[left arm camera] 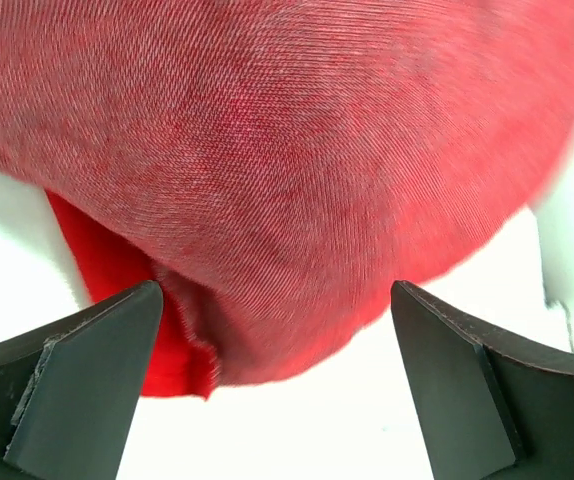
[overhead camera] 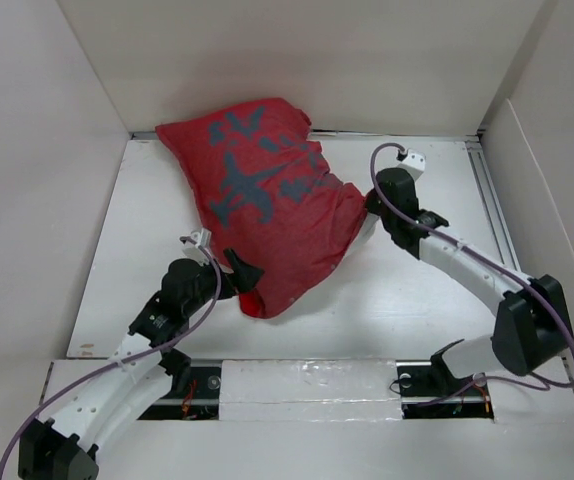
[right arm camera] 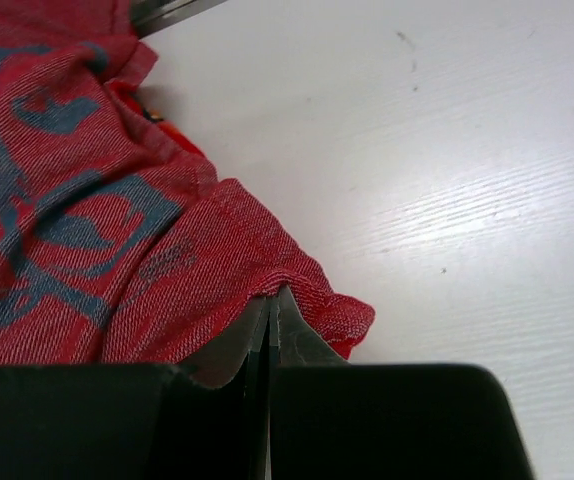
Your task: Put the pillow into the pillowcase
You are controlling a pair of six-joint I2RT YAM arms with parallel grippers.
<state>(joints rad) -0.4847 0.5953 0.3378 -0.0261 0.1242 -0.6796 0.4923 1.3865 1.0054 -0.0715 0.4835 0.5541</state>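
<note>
The red pillowcase (overhead camera: 267, 200) lies bulging and slanted across the middle of the table, its duller face with grey-blue marks up. A white bit of the pillow shows under the case's right edge; the case is plump as if filled. My left gripper (overhead camera: 242, 272) is open at the case's near corner. In the left wrist view (left arm camera: 275, 292) the red cloth (left arm camera: 287, 150) and a hemmed fold sit between the spread fingers (left arm camera: 97, 370). My right gripper (overhead camera: 370, 205) is shut on the case's right edge. In the right wrist view (right arm camera: 272, 297) the closed tips pinch a fold of the red cloth (right arm camera: 67, 200).
White walls (overhead camera: 67, 80) box in the table on the left, back and right. A metal rail (overhead camera: 492, 200) runs along the table's right side. A white strip with openings (overhead camera: 297, 385) crosses the near edge by the arm bases.
</note>
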